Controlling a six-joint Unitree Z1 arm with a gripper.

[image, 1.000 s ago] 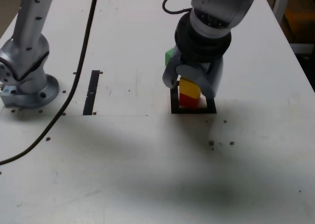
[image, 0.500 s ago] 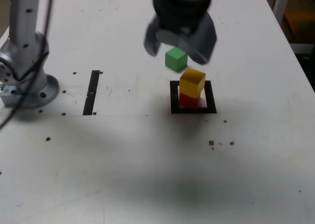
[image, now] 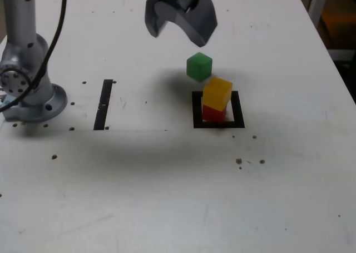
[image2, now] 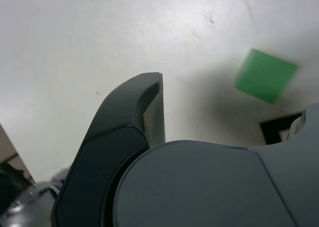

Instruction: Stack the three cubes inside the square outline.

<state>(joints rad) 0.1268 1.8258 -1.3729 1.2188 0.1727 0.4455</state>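
Note:
The yellow cube [image: 217, 93] sits on the red cube [image: 213, 113] inside the square outline [image: 218, 123] of black tape, slightly askew. Just beyond the outline lies the green cube [image: 199, 66] on the table; the wrist view shows it too [image2: 265, 75], with a corner of the outline [image2: 273, 128]. My gripper [image: 179, 30] hovers open and empty above the table, beyond and to the exterior view's left of the green cube. The dark gripper [image2: 144, 105] fills the lower part of the wrist view.
The arm's grey base [image: 29, 92] stands at the exterior view's left with a black cable [image: 55, 33] hanging by it. A straight black tape strip [image: 104, 103] lies between base and outline. Small dark specks dot the white table [image: 167, 197].
The gripper opened off the yellow cube, leaving it on the red one, then rose and moved away toward the far side and the exterior view's left.

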